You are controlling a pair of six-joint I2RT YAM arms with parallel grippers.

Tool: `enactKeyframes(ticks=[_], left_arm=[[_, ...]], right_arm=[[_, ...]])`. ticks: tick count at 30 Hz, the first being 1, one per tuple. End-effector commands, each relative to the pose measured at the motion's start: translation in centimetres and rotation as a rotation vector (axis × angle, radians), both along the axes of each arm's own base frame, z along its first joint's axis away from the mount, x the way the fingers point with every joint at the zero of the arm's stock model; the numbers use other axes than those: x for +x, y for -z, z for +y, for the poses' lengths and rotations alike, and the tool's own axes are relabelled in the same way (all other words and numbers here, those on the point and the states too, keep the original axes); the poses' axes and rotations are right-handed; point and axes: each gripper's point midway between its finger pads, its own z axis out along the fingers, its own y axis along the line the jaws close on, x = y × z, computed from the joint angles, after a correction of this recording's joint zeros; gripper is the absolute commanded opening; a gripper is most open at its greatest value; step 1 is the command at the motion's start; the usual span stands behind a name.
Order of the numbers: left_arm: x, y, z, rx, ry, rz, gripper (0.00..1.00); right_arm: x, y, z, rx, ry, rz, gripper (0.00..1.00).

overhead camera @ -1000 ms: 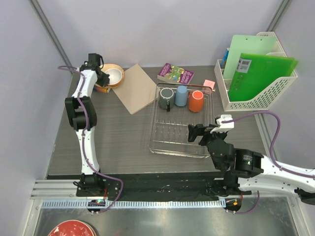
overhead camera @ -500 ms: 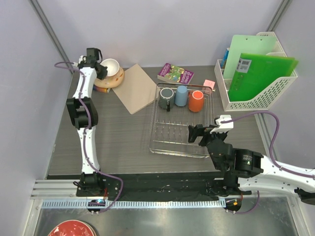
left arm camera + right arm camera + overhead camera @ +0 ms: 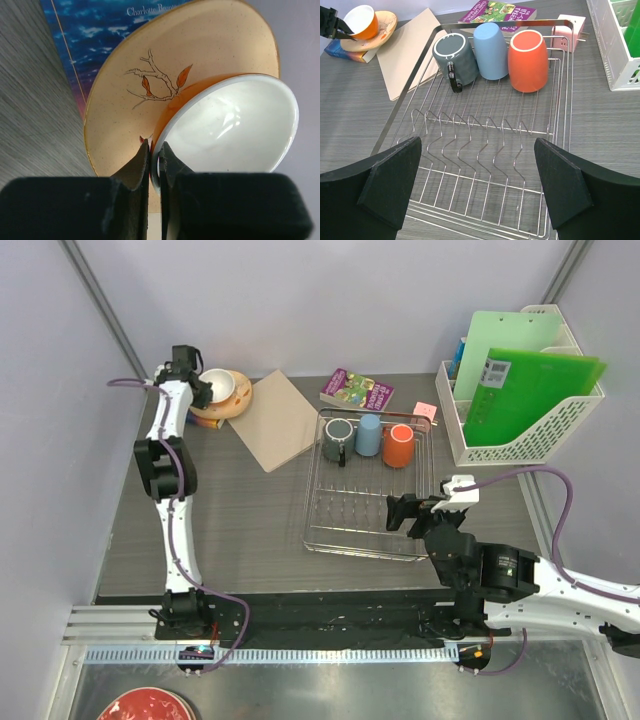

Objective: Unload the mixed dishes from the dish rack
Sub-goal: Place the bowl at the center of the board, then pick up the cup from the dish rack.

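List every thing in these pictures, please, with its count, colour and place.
dish rack: 1, chrome wire, table centre
grey mug: 1, grey, rack's far end, left
blue cup: 1, light blue, beside the mug
orange cup: 1, orange, rack's far right
bowl: 1, white inside, orange outside, tilted over the plate
plate: 1, cream speckled, far left corner
blue book: 1, blue, under the plate
board: 1, tan, left of the rack
purple book: 1, purple-green, behind the rack
pink pad: 1, pink, by rack's far right corner
file basket: 1, white, right side
folders: 2 visible, green, in the basket
red plate: 1, red, below the table's near edge
left gripper: 1, black, shut on the bowl's rim
right gripper: 1, black, open above the rack's near end
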Motion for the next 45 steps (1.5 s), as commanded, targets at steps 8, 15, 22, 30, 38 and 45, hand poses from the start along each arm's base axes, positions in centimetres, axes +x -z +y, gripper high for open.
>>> enactKeyframes(ticks=[8, 15, 22, 30, 38, 45], left_arm=[[1.3, -3.2, 1.1, -0.008, -0.036, -0.106, 0.41], [1.5, -6.5, 1.5, 0.015, -0.034, -0.168, 0.99], [0.0, -17.4, 0.4, 0.023, -0.040, -0.380, 1.00], [-5.9, -24.5, -5.1, 0.086, 0.099, -0.470, 1.00], [-14.5, -20.1, -19.1, 0.093, 0.484, -0.517, 1.00], [-23.3, -18.4, -29.3, 0.641, 0.755, -0.447, 1.00]], right_arm=[[0.2, -0.4, -0.3, 0.032, 0.041, -0.005, 1.00], [0.2, 0.5, 0.0, 0.024, 0.042, 0.008, 1.00], [0.4, 1.8, 0.0, -0.002, 0.068, 0.011, 1.00], [0.6, 1.6, 1.1, 0.005, 0.053, 0.015, 1.00], [1.0, -1.7, -1.2, 0.038, 0.123, -0.067, 1.00], [1.3, -3.7, -2.2, 0.029, 0.155, -0.121, 1.00]])
